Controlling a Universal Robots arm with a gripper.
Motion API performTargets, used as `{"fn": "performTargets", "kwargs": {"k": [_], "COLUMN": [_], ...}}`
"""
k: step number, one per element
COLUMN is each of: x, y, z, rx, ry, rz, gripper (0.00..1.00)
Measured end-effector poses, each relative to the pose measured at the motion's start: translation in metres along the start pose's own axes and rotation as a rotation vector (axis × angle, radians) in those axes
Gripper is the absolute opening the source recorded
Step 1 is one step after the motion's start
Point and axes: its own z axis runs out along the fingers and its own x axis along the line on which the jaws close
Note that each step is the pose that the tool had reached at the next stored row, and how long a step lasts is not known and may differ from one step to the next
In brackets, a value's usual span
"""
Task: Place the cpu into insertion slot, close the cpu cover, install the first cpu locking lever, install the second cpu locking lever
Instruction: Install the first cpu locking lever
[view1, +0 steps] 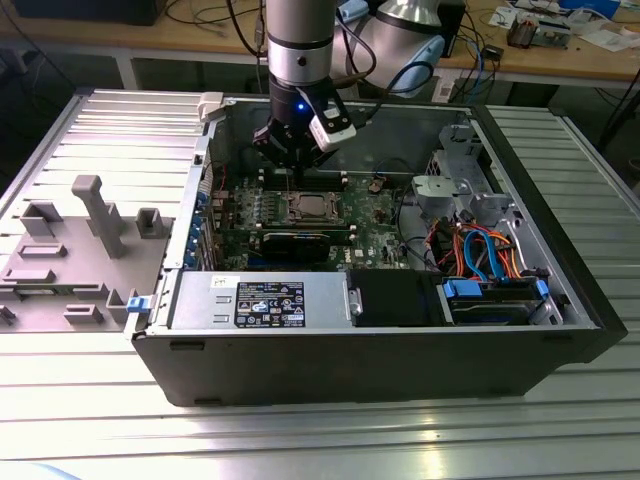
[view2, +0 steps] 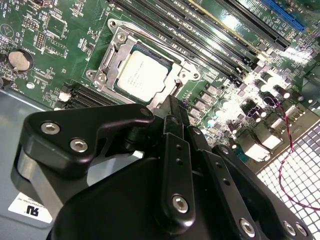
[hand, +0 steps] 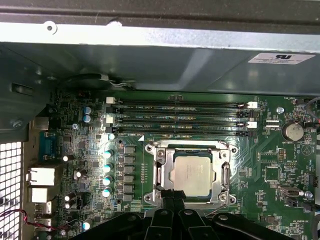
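Note:
The cpu (hand: 192, 172) lies flat in the insertion slot (hand: 150, 150) of the green motherboard (view1: 370, 225), its silver top showing. The cpu cover (hand: 192, 149) lies down around it as a silver frame, and the chip shows through its window. In the second wrist view the cpu (view2: 141, 76) sits inside the cover (view2: 119, 39), with a thin wire lever along one side. My gripper (hand: 172, 194) is shut, its black fingertips (view2: 172, 105) pressed together right at the socket's edge. I cannot tell whether they touch the frame. In the exterior view the gripper (view1: 288, 160) hangs just behind the socket.
The board sits inside an open black computer case (view1: 380, 360). Long black memory slots (hand: 180, 117) run beside the socket, below the grey case wall (hand: 150, 55). A power supply (view1: 255, 300) and drive cables (view1: 480, 255) fill the front. A grey fixture (view1: 80, 240) stands outside the case.

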Motion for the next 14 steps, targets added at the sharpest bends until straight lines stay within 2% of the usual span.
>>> {"fn": "performTargets", "kwargs": {"k": [6,11,14], "x": [0.0001,0.0115,0.0148], "y": [0.0000,0.0004,0.0010], "z": [0.0000,0.0000,0.0000], "rx": [0.0000,-0.0001,-0.0002], "ry": [0.0000,0.0000,0.0000], "rz": [0.000,0.000,0.000], "gripper": [0.11,0.11,0.11]}}
